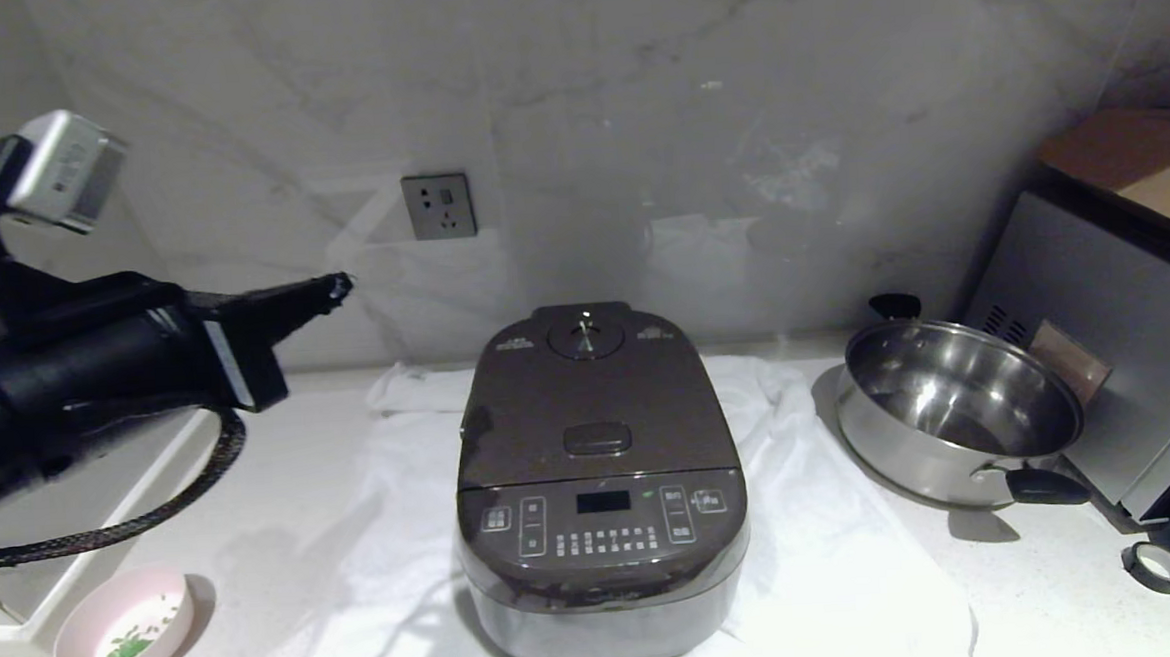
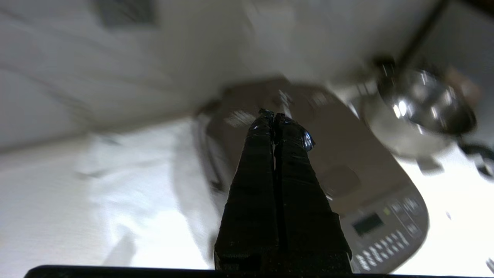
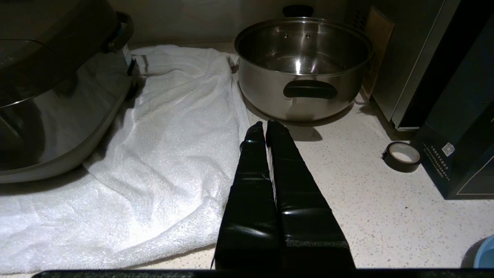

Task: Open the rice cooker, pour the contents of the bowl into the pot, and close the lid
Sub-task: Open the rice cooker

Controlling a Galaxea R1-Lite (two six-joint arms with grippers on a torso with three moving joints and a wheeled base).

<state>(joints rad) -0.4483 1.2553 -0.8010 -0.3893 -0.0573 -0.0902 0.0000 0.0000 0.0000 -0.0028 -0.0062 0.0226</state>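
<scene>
We see the left gripper (image 1: 341, 287) clenched on nothing, raised in the air; the rice cooker (image 1: 599, 488), lid (image 1: 589, 398) down, sits below and ahead of it, the bowl (image 1: 125, 626) beneath. The right gripper (image 3: 265, 126) is clenched too, raised short of the steel pan (image 3: 303, 65).

One rice cooker (image 1: 601, 488), one bowl (image 1: 125, 627), one steel pan (image 1: 960, 409) (possibly one tape roll (image 1: 1154, 566)).

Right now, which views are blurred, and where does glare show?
Left wrist view: background smeared, the rice cooker and steel pan streaked, only the shut left pincer crisp. Right wrist view: sharp, a bright glint inside the pan, the right pincer shut. Head view: sharp; the marble wall carries pale reflections.
</scene>
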